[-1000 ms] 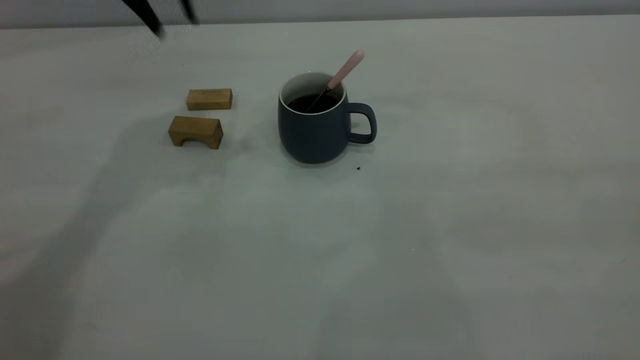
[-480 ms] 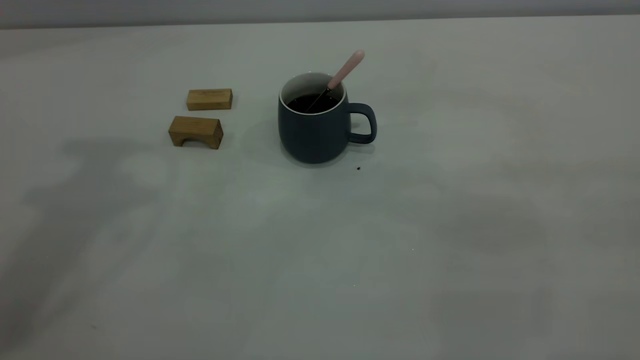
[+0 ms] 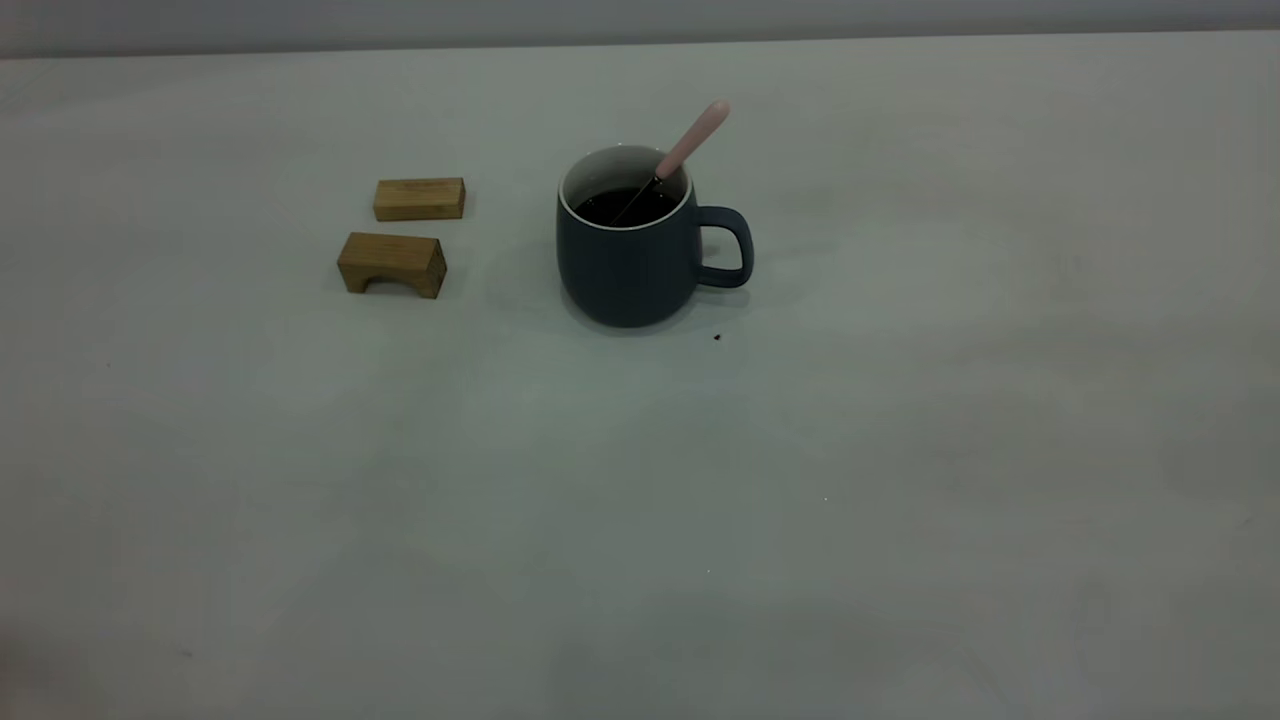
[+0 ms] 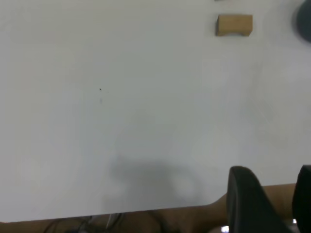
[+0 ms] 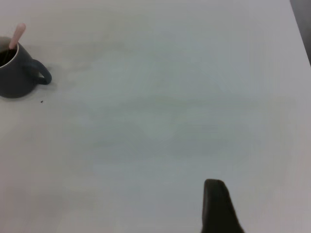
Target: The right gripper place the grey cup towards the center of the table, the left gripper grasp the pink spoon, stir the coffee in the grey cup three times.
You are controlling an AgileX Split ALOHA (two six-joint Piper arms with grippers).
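Note:
The grey cup [image 3: 640, 255] stands upright near the middle of the table [image 3: 900, 450], its handle to the right and dark coffee [image 3: 628, 205] inside. The pink spoon [image 3: 695, 135] leans in the cup, bowl in the coffee, pink handle over the far-right rim, and nothing holds it. Neither gripper shows in the exterior view. My left gripper [image 4: 274, 196] is open and empty over the table's edge, far from the cup [image 4: 306, 22]. My right gripper [image 5: 217, 206] shows only as a black shape, far from the cup [image 5: 17, 73] and spoon [image 5: 18, 34].
Two wooden blocks lie left of the cup: a flat one [image 3: 419, 198] and an arched one [image 3: 392, 263], the arched one [image 4: 234, 24] also in the left wrist view. A dark speck [image 3: 716, 337] sits by the cup's base.
The left gripper's black tips, at the exterior view's top left one second ago, have gone out of view. The arm shadows on the table have faded. Cup, spoon and blocks have not moved.

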